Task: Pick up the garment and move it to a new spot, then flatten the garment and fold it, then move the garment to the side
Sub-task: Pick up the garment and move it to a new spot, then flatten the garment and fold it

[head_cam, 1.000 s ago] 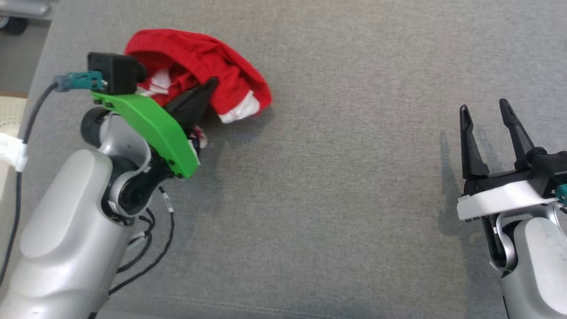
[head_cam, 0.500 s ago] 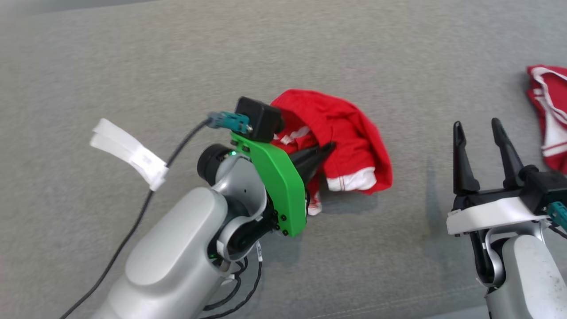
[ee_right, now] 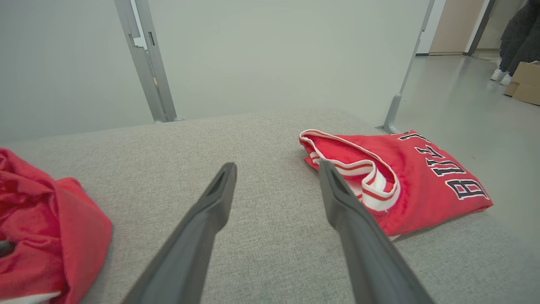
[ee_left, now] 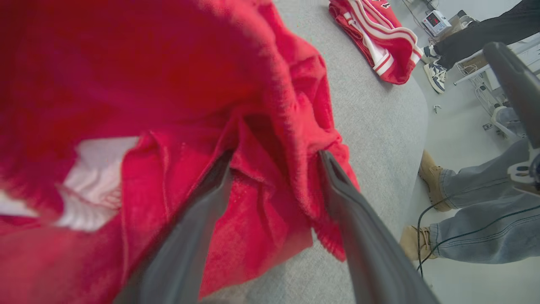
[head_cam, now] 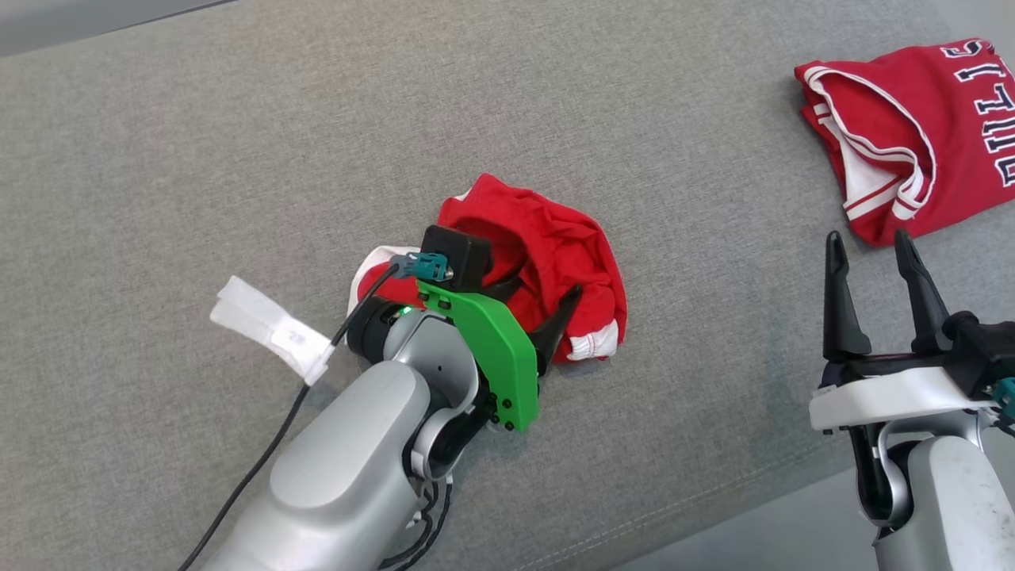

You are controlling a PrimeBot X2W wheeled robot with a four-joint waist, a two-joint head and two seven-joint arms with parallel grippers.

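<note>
The garment is a red piece with white trim, crumpled in a heap on the grey cushioned surface. My left gripper rests on its near edge, open. In the left wrist view the garment bulges between and over the spread fingers of the left gripper, and nothing pinches it. Over bare grey surface at the lower right, my right gripper stands open and holds nothing. In the right wrist view the right gripper points across the surface, with the garment at the far left.
A second red jersey with dark lettering lies folded at the far right, also the jersey just right of my right fingers. The surface's front edge runs near my right arm. A person's legs in jeans stand beside the surface.
The head camera has swung, shifting the whole picture. My left gripper went from shut on the garment to open, and the garment now lies slumped on the surface. The right gripper stays open.
</note>
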